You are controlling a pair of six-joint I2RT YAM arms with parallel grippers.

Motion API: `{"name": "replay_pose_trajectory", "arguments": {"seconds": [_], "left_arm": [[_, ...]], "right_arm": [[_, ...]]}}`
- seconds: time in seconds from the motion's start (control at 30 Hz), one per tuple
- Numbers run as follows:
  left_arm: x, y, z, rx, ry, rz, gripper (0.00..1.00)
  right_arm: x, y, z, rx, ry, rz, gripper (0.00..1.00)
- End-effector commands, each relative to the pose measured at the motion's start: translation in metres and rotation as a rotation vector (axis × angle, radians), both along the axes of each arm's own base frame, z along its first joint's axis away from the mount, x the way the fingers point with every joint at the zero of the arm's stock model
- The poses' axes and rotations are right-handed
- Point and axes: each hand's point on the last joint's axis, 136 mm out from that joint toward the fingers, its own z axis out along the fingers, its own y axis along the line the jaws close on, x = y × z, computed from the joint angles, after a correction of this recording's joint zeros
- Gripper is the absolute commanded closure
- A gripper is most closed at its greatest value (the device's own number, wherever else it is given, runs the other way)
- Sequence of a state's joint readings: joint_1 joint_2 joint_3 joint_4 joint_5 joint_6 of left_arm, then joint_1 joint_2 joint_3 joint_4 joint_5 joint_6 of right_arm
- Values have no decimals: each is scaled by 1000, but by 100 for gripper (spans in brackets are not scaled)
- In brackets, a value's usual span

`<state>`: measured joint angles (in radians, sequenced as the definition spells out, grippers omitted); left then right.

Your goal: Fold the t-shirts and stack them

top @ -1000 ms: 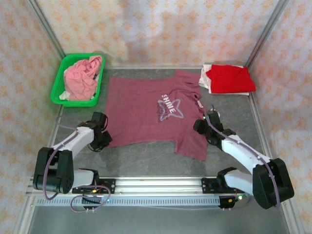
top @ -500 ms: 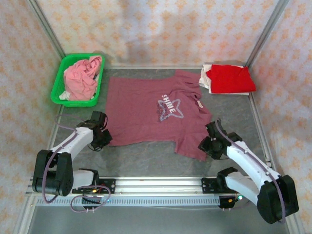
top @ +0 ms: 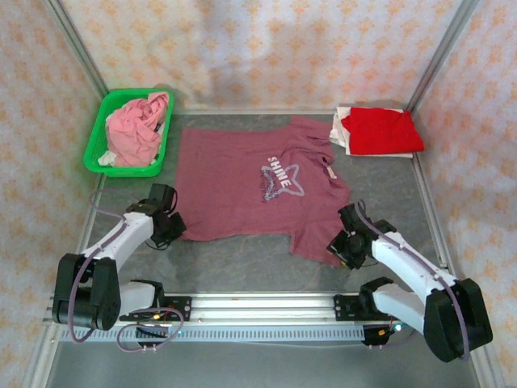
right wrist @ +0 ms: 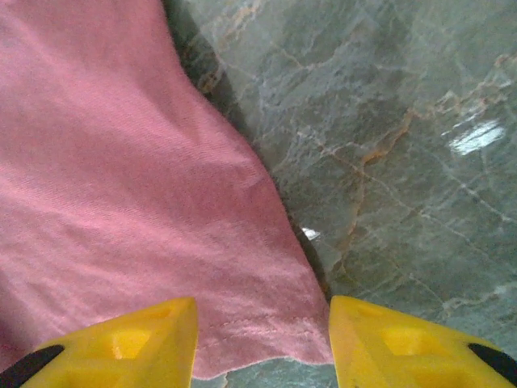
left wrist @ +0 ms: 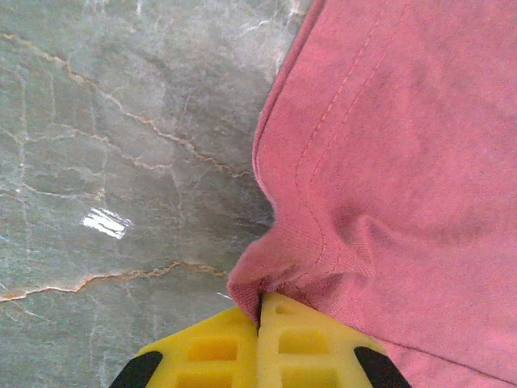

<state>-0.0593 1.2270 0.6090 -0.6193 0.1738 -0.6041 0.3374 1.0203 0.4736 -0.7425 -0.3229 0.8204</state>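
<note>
Grey marbled desk with laundry laid on it.
A maroon t-shirt is spread flat at centre; a green basket is set upper left, a folded stack upper right.

Left tool and right tool: yellow fingers with rectangular recesses and black patches at the outer rear corners. Behind each tool, left arm and right arm: white moulded link shells, black joint housings, purple-grey cable.

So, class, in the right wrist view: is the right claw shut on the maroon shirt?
No, the right claw is open, fingers apart over the maroon shirt.
</note>
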Motion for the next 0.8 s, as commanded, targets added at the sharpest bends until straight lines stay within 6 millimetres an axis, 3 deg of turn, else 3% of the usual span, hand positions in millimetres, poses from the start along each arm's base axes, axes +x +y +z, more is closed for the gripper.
{"name": "replay_pose_trajectory", "arguments": {"seconds": [0.0, 0.1, 0.23, 0.43, 0.57, 0.77], "left_arm": [[2, -1, 7, 11, -21, -8, 100], [3, -1, 6, 6, -22, -7, 100], [4, -2, 6, 4, -27, -3, 100], [3, -2, 5, 1, -27, 0, 100], [3, -2, 8, -6, -33, 11, 100], [-6, -4, 25, -39, -56, 60, 100]], "right_arm": [[-5, -8, -2, -43, 22, -31, 55], [-5, -12, 1, -61, 14, -31, 54], [1, 2, -10, 8, 15, -46, 57], [5, 5, -14, 4, 9, -36, 83], [7, 3, -5, -7, 1, -35, 100], [3, -1, 19, 1, -28, -69, 100]]}}
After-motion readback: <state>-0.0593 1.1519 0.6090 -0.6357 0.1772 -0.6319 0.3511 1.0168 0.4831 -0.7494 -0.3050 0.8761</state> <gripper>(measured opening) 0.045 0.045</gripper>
